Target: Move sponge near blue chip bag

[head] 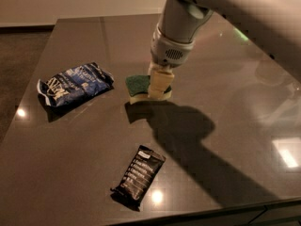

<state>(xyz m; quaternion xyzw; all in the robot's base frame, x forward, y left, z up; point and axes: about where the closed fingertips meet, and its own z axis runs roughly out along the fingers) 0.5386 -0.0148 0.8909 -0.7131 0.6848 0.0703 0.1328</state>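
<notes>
The sponge (138, 85), green on top with pale yellow foam below, hangs a little above the dark table (70, 149), its shadow beneath it. My gripper (159, 86) comes down from the upper right and is shut on the sponge's right part, one cream finger (159, 83) showing in front. The blue chip bag (74, 84), wrinkly blue foil with white lettering, lies at the left of the table. The sponge is a short gap to the right of the bag's right end.
A black snack bar wrapper (138, 175) lies near the table's front edge, below the sponge. My arm (244, 13) spans the upper right and casts a wide shadow right of centre. The table's left edge runs beside the bag.
</notes>
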